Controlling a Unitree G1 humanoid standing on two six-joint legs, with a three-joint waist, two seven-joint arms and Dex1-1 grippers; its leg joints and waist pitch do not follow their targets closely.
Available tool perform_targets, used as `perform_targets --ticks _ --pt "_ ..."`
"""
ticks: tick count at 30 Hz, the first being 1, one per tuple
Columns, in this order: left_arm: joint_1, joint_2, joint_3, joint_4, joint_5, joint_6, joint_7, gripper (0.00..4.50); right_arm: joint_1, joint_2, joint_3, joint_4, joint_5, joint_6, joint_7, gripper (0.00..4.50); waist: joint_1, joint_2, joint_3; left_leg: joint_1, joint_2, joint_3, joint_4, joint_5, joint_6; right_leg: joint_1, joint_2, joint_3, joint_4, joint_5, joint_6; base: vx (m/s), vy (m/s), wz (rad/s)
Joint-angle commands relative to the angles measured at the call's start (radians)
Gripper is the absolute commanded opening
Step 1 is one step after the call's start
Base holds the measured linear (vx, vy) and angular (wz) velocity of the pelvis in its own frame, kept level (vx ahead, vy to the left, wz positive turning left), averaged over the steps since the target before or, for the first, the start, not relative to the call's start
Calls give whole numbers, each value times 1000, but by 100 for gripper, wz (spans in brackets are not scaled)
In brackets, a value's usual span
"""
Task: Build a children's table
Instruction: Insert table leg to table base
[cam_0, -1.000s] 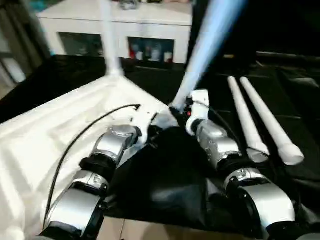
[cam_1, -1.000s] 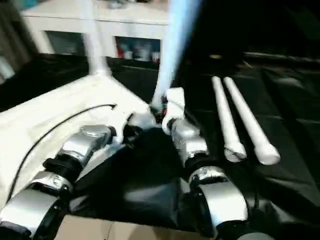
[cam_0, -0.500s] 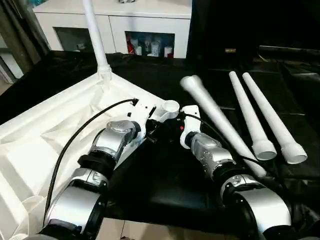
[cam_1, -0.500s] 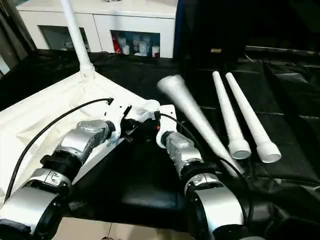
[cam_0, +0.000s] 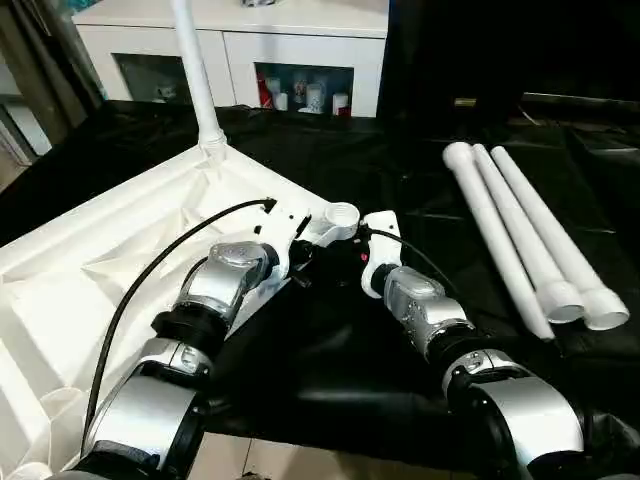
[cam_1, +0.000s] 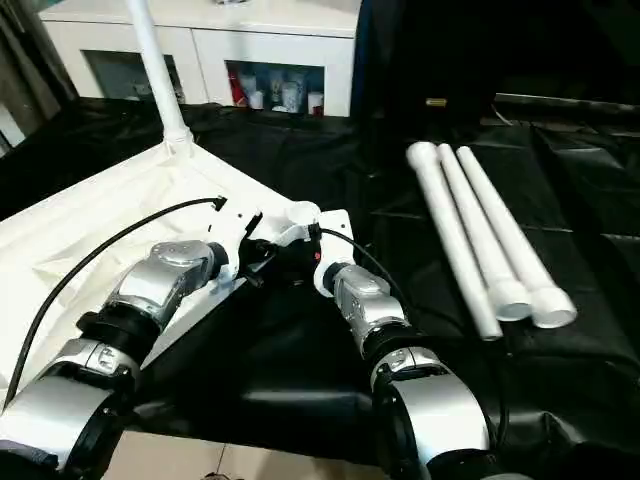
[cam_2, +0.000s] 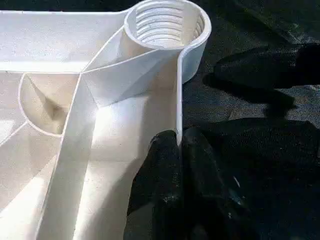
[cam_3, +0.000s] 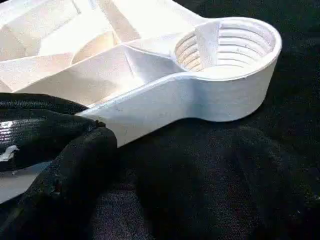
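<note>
The white table top (cam_0: 110, 270) lies ribbed side up on black cloth at the left. One white leg (cam_0: 196, 70) stands upright in its far corner. Three more legs (cam_0: 520, 240) lie side by side on the cloth at the right. The near corner's threaded socket (cam_2: 165, 22) holds nothing. My left gripper (cam_2: 178, 137) is shut on the top's rim wall just in front of that socket. My right gripper (cam_0: 350, 255) sits on the cloth close beside the same corner, open, with nothing between its fingers (cam_2: 260, 65).
A white cabinet (cam_0: 250, 50) with glass-fronted compartments stands behind the table top. Black cloth (cam_0: 330, 360) covers the work surface, with wrinkles at the right. A black cable (cam_0: 160, 270) runs along my left forearm.
A second ago the third leg was raised over the near corner at my right gripper. It then lay slanted on the cloth, and now rests beside the other two. Left gripper's hold unchanged.
</note>
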Motion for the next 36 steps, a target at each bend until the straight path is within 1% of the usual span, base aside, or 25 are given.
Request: perform_targets --ticks 1,4,5,7,8,10,11,15,18,21,23,24,25,26,27,28,29,30,31,32,33,36 --pt "12 -2 -7 -21 -1 -26 -16 0 -5 3 1 -5 4 -9 11 419 8 0 -71 19 61 -22 -49 -42 132 65 -87 46 -43 152 -312 0 0 0" --pt "14 -1 -7 -21 -1 -29 -20 0 -5 4 0 -6 1 -9 11 419 9 -1 -73 19 60 -22 -47 -37 135 66 -88 46 -41 162 -312 0 0 0" --pt "15 1 -7 -23 -2 -30 -22 0 -5 5 -1 -7 0 -9 12 419 8 -4 -73 18 60 -21 -47 -34 138 66 -87 46 -41 167 -313 0 0 0" --pt "18 2 -6 -27 -2 -31 -28 0 -6 5 -1 -9 -1 -8 12 419 9 -2 -73 18 59 -22 -46 -28 141 66 -88 46 -40 172 -313 0 0 0" --pt "20 4 -7 -29 -2 -41 -34 0 -6 4 -1 -11 -1 -7 12 419 8 -6 -73 18 59 -21 -46 -27 144 66 -87 46 -40 170 -313 0 0 0" --pt "22 6 -8 -31 -2 -49 -39 0 -6 2 -1 -15 0 -6 13 419 9 -4 -73 17 58 -21 -44 -22 147 66 -88 46 -40 169 -313 0 0 0" --pt "23 7 -8 -32 -2 -49 -40 0 -6 1 -1 -17 1 -6 14 419 9 -8 -73 17 59 -21 -45 -23 148 67 -88 45 -41 164 -311 0 0 0" --pt "30 12 -9 -39 -3 -50 -47 0 -2 -6 1 -29 1 -5 19 419 10 -3 -71 18 61 -21 -46 -39 140 65 -88 46 -42 130 -308 0 0 0" --pt "35 14 -8 -44 -4 -51 -50 0 5 -14 3 -44 -2 -7 19 419 10 -3 -72 18 60 -21 -46 -44 132 65 -87 46 -42 125 -304 0 0 0" --pt "45 16 -16 -52 4 -102 -55 0 22 -30 4 -98 -2 -12 15 419 11 0 -72 19 60 -22 -46 -47 132 64 -86 46 -41 131 -300 0 0 0" --pt "46 16 -19 -54 7 -114 -54 0 24 -32 5 -108 -2 -12 14 419 12 -3 -71 18 59 -21 -46 -56 131 65 -86 47 -43 124 -296 0 0 0" --pt "51 15 -16 -66 -5 -112 -75 45 31 -39 3 -134 -1 -5 9 426 12 -1 -70 17 58 -22 -46 -59 127 66 -87 47 -44 114 -295 0 0 0" --pt "57 14 -11 -78 -17 -118 -94 45 40 -51 2 -172 -3 10 -2 426 14 -3 -69 18 58 -22 -47 -61 123 66 -87 48 -46 104 -292 0 0 0" --pt "61 14 -6 -87 -25 -124 -106 57 47 -61 1 -205 -3 24 -8 426 16 -3 -69 18 59 -22 -47 -59 123 67 -87 48 -46 104 -290 0 0 0" --pt "68 22 -10 -97 -28 -152 -132 63 62 -77 -4 -267 -2 50 -22 426 19 4 -73 20 61 -23 -45 -50 118 65 -87 48 -41 118 -292 0 0 0" --pt "69 22 -10 -98 -28 -154 -133 76 62 -78 -4 -271 -2 51 -23 426 20 2 -71 20 60 -22 -46 -46 122 64 -82 48 -44 123 -288 0 0 0" --pt "76 30 -15 -106 -25 -184 -155 76 76 -92 -9 -329 0 75 -35 426 23 1 -73 22 61 -22 -44 -33 123 62 -79 48 -40 142 -285 0 0 0" --pt "86 42 -23 -119 -25 -215 -184 87 84 -108 -21 -374 5 96 -48 426 26 1 -72 22 61 -21 -43 -40 123 60 -81 49 -40 139 -279 0 0 0" --pt "91 48 -28 -127 -25 -232 -200 97 90 -117 -28 -402 8 109 -55 426 28 6 -71 22 61 -22 -46 -61 114 61 -82 49 -44 114 -270 0 0 0" --pt "92 49 -28 -128 -25 -234 -202 104 91 -118 -29 -404 9 110 -55 426 28 4 -70 22 61 -22 -47 -66 107 62 -81 49 -44 106 -266 0 0 0" --pt "98 60 -36 -137 -22 -262 -215 114 96 -132 -41 -433 14 127 -64 426 28 6 -70 24 61 -22 -49 -81 93 60 -81 49 -46 91 -263 0 0 0" --pt "112 84 -42 -172 -21 -303 -241 137 107 -168 -57 -470 1 162 -111 426 25 5 -69 22 58 -22 -51 -98 60 63 -79 51 -46 77 -252 0 0 0"
